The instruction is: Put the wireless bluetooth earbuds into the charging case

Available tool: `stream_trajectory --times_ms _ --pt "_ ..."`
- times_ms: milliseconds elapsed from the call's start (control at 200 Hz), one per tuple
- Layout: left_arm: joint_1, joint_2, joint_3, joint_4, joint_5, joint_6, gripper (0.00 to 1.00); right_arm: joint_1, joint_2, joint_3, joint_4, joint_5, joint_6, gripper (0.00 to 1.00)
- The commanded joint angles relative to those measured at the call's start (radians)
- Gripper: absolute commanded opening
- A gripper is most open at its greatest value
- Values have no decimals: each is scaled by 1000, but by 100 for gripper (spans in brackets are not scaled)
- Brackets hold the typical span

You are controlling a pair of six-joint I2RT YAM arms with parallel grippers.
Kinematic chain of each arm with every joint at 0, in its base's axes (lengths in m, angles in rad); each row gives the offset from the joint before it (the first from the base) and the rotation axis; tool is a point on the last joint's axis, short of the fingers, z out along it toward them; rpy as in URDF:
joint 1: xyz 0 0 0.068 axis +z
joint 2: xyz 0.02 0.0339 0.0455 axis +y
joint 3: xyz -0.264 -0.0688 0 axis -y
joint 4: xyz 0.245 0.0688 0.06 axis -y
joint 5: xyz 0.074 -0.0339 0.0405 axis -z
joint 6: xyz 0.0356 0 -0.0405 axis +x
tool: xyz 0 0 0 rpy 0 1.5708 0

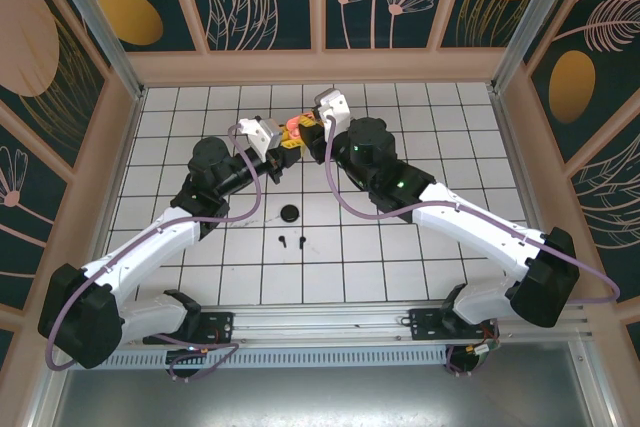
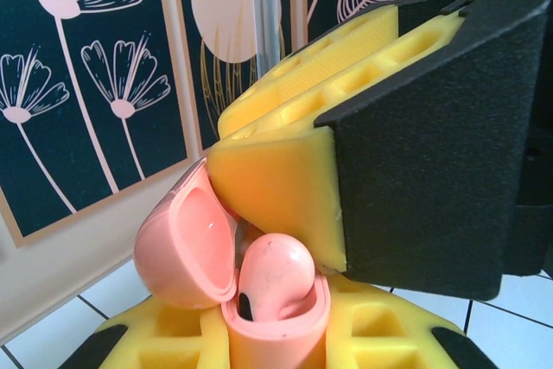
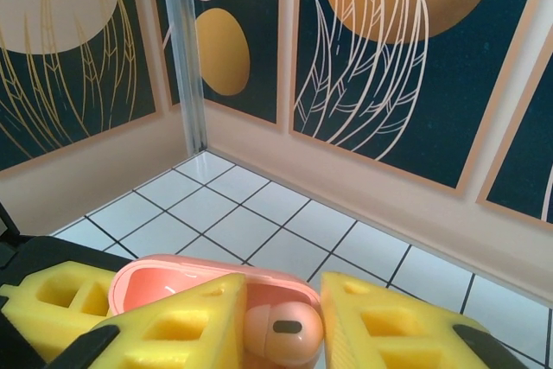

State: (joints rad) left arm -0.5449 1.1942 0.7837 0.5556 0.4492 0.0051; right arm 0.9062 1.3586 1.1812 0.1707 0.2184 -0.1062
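At the back middle of the table, my left gripper (image 1: pixel 281 143) is shut on the body of a coral-pink charging case (image 1: pixel 294 127). In the left wrist view the case (image 2: pixel 259 334) stands upright between my yellow foam fingers (image 2: pixel 155 339), its lid (image 2: pixel 186 239) swung open to the left. A coral-pink earbud (image 2: pixel 276 274) sits head-up in the case's socket. My right gripper (image 3: pixel 281 330) comes in from above and is open around that earbud (image 3: pixel 285 328); its yellow fingers (image 3: pixel 186 326) straddle the open case (image 3: pixel 160 278). Two black earbuds (image 1: pixel 283 242) (image 1: pixel 300 241) lie on the tiles.
A round black case (image 1: pixel 290 212) lies on the tiled floor just beyond the black earbuds, between the two arms. Low tan walls (image 1: pixel 320 67) with patterned panels enclose the table on three sides. The right gripper's black finger mount (image 2: pixel 432 144) hangs close over the pink case.
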Motion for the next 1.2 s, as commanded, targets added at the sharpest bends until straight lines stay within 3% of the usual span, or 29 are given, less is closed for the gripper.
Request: stream_trajectory --times_ms 0,455,1196 --pt "-11 -21 61 93 58 -1 0 17 31 0 -54 -19 -3 31" --pt "-12 -16 63 88 55 -1 0 8 15 6 -66 -19 16 38" --pt "-12 4 68 95 48 -2 0 -10 -68 -2 -55 -126 105 45"
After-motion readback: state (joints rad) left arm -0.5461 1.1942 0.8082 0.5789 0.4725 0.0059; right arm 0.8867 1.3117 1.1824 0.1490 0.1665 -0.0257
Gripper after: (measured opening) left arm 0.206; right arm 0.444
